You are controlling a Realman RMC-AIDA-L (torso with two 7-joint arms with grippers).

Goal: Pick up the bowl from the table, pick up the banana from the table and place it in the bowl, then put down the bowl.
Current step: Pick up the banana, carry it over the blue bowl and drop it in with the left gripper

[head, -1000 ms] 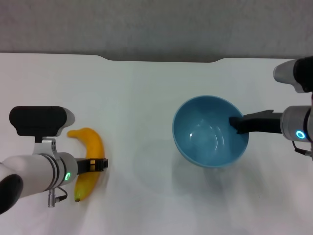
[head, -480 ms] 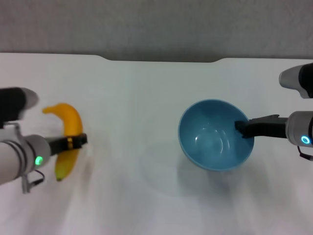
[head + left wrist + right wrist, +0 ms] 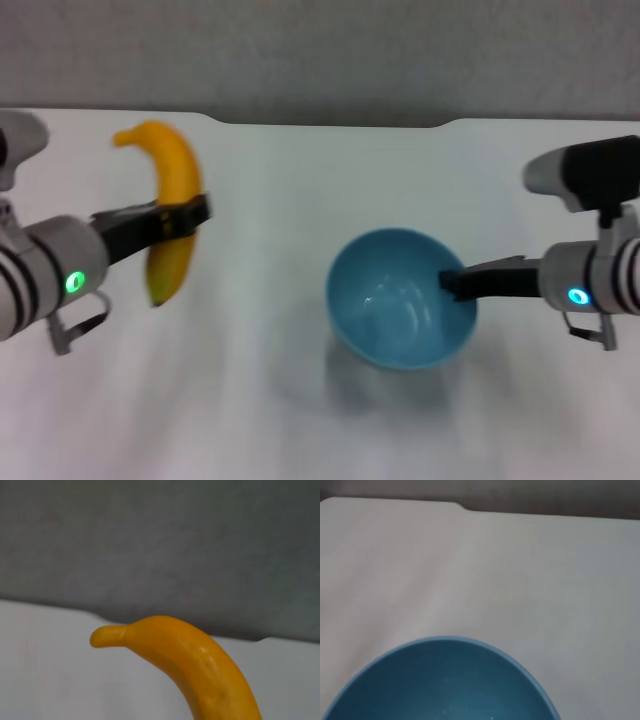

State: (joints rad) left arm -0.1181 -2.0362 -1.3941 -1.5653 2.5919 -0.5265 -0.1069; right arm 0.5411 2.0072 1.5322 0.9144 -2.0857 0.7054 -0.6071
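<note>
The left gripper [image 3: 185,218] clamps the curved yellow banana [image 3: 172,212] aloft, left of the glossy light-blue bowl [image 3: 400,298], whose rim the right gripper [image 3: 455,283] pinches, apparently ready for loading.

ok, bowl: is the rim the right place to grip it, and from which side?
Yes, as a judgement: pinch the rim wall, one finger inside and one outside, coming from the robot's right. The bowl is deep, smooth and too wide to span. The right gripper holds it so now, keeping its mouth clear toward the banana in the left gripper.
</note>
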